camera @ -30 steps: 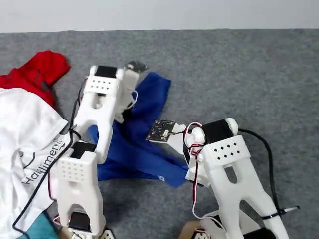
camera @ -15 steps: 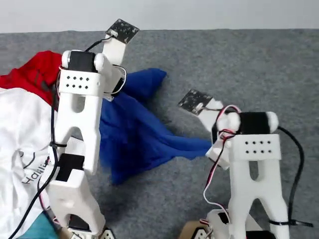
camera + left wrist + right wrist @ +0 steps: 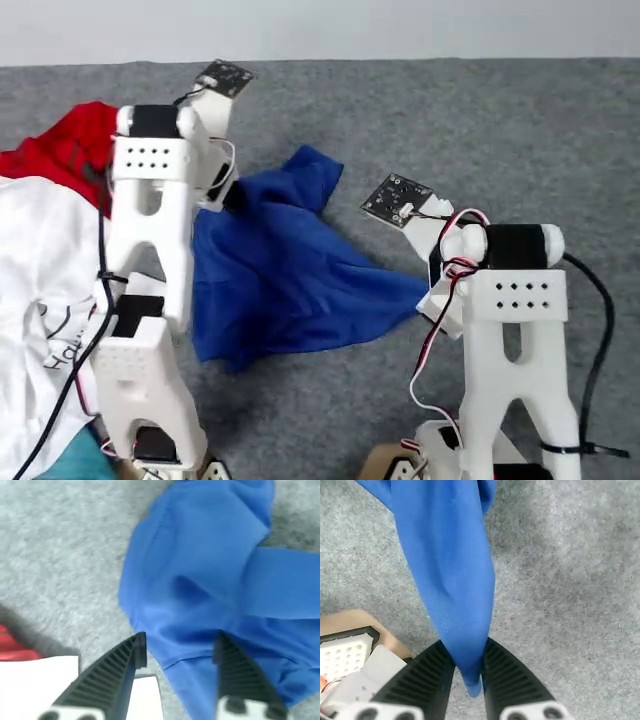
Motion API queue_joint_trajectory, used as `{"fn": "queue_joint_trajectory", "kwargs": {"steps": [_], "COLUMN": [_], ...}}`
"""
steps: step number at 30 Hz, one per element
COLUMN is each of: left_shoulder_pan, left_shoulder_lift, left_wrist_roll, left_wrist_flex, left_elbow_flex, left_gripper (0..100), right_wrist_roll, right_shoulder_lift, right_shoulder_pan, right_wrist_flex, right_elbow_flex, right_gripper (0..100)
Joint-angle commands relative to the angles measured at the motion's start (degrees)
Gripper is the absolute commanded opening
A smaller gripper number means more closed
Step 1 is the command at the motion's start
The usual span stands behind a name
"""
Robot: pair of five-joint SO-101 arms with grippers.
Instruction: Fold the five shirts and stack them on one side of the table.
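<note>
My right claw (image 3: 467, 649) pinched a corner of the blue shirt (image 3: 280, 270), which lay spread on the grey surface (image 3: 500, 130). My left claw (image 3: 180, 641) gaped over its opposite edge.

Our left arm (image 3: 150, 230) stands on the nine o'clock side, stretched toward twelve with its wrist bent down. The left gripper (image 3: 181, 642) has its fingers spread apart. Our right arm (image 3: 505, 310) stands at five o'clock, wrist turned toward ten, and the right gripper (image 3: 466, 647) pinches a fold of the blue shirt (image 3: 450, 555).
</note>
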Motion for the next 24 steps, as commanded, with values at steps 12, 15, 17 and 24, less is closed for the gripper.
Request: {"fn": "queue_joint_trajectory", "kwargs": {"steps": [12, 15, 17, 24], "left_shoulder_pan": [-0.5, -2.6, -4.9, -9.6], "left_shoulder_lift": [-41.8, -47.5, -49.0, -49.2], "left_wrist_roll": [-14.5, -19.9, -24.1, -33.2], "left_wrist_flex": [1.6, 1.4, 0.4, -4.0], "left_elbow_flex": [41.5, 51.6, 57.4, 66.1], "left_gripper": [23, 23, 23, 23], "right_wrist_roll": [0.7, 0.7, 0.7, 0.7], "right_shoulder_lift": [-1.5, -1.5, -1.5, -1.5], "right_shoulder_pan": [0.7, 0.7, 0.7, 0.6], "right_wrist_flex": [1.7, 1.7, 1.7, 1.7], "right_elbow_flex": [2.5, 2.5, 2.6, 2.6], "right_gripper": [0.9, 0.9, 0.9, 0.9]}}
